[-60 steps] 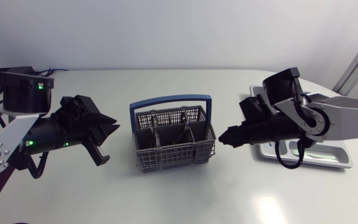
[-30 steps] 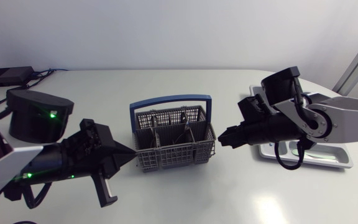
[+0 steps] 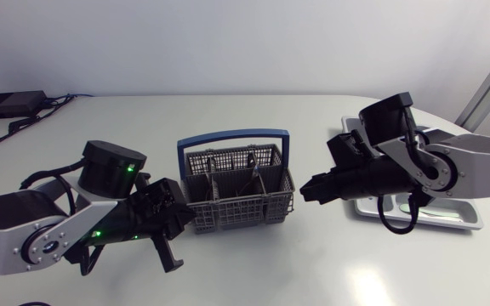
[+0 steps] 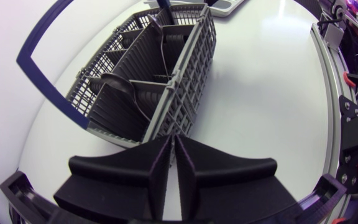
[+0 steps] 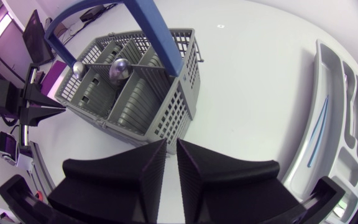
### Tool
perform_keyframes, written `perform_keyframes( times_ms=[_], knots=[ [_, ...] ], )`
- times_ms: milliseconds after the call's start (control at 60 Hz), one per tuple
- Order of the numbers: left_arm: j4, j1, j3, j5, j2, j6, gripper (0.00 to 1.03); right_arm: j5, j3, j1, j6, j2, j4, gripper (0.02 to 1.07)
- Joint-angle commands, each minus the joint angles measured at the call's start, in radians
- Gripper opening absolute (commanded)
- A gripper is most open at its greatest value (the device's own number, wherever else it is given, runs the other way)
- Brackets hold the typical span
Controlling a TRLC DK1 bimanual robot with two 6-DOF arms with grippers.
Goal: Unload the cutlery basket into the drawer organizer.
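Table [image 3: 253, 268] with one basket [image 3: 238, 202], three utensils [image 5: 120, 68], one organizer [image 5: 331, 74]

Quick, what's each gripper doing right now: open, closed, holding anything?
Left gripper: closed, holding nothing.
Right gripper: closed, holding nothing.

The cutlery basket [image 3: 241, 212] is a grey lattice with a blue handle [image 3: 232, 134]. The drawer organizer [image 3: 469, 212] is pale grey, the tabletop [image 3: 313, 263] white.
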Motion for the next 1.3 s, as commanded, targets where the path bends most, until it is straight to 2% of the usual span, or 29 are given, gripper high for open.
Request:
perform_keyframes(
  times_ms=[0,200,300,367,433,533,683,833,1000,1283],
  knots=[
    [0.029,0.029,-0.010,-0.014,0.026,-0.003,0.10,0.005,-0.027,0.003,-0.002,-0.014,-0.002,0.21],
    [0.046,0.081,0.010,-0.024,0.045,0.009,0.10,0.005,-0.027,0.006,-0.003,-0.016,-0.002,0.21],
    [0.026,0.084,0.027,-0.031,0.033,0.000,0.10,0.007,-0.030,0.008,-0.005,-0.016,-0.002,0.21],
    [-0.056,0.075,0.062,-0.029,-0.013,-0.045,0.11,0.007,-0.033,0.008,-0.005,-0.023,-0.002,0.21],
    [-0.146,0.041,0.119,-0.029,-0.063,-0.117,0.20,0.007,-0.038,0.008,-0.006,-0.025,-0.002,0.21],
    [-0.217,0.007,0.197,-0.029,-0.077,-0.217,0.22,0.005,-0.041,0.008,-0.008,-0.023,0.000,0.21],
    [-0.255,-0.025,0.295,-0.029,-0.025,-0.345,0.22,0.005,-0.046,0.008,-0.006,-0.028,0.000,0.21],
    [-0.313,-0.025,0.398,-0.031,0.064,-0.453,0.22,0.005,-0.050,0.006,-0.008,-0.036,0.000,0.21],
    [-0.346,-0.030,0.453,-0.064,0.157,-0.499,0.22,0.005,-0.052,0.005,-0.005,-0.033,0.002,0.23],
    [-0.392,0.021,0.509,-0.067,0.260,-0.557,0.24,0.007,-0.046,0.012,0.005,-0.011,0.009,0.23]
  ],
)
